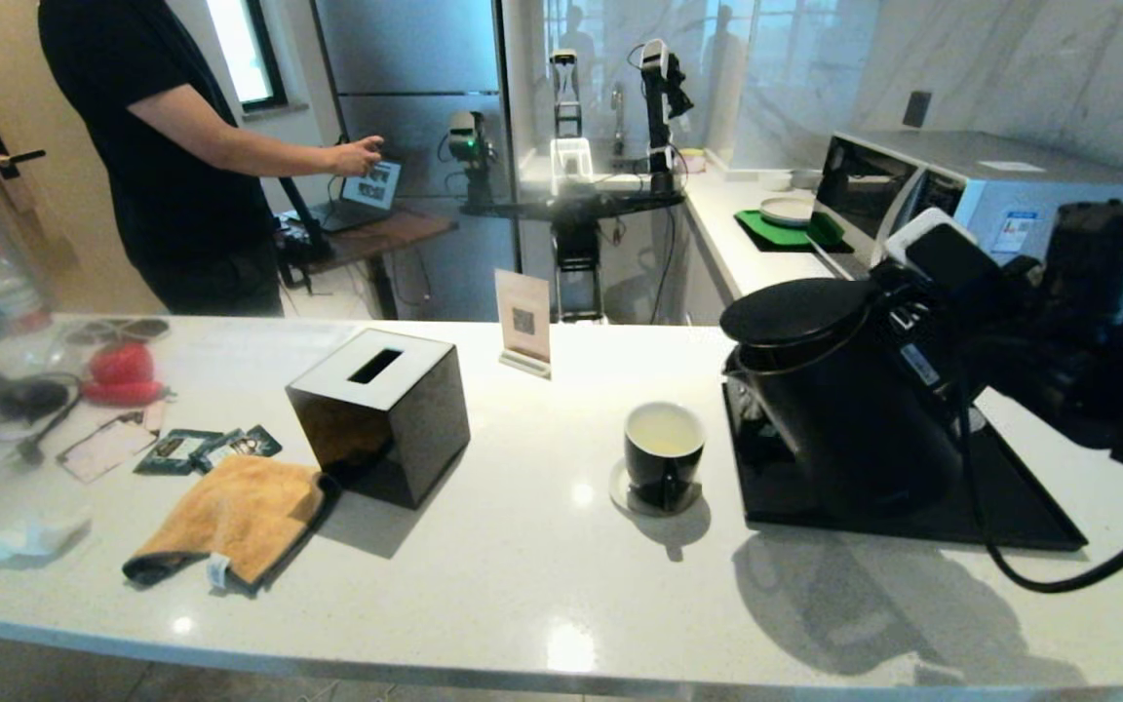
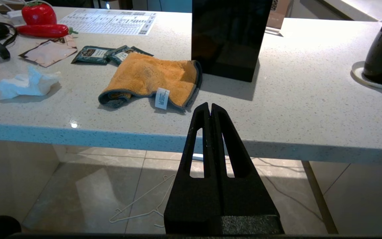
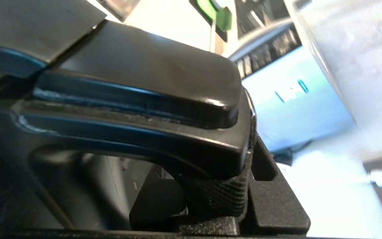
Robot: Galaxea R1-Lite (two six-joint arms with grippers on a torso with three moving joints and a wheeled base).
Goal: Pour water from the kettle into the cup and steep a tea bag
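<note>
On the desk (image 1: 522, 585) the kettle (image 1: 844, 409), its handle clamped in the right gripper (image 3: 217, 196) jaws, tilts above its black tray (image 1: 1010, 507) beside the cup (image 1: 664, 453) of pale water (image 1: 664, 432), pouring apparently done; next, set it flat, then fetch a tea bag.

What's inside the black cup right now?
The cup holds pale yellowish water against its white inside. No tea bag or string shows; the lower inside is hidden by its wall.

Orange cloth (image 1: 230, 517) beside black tissue box (image 1: 381, 414).
</note>
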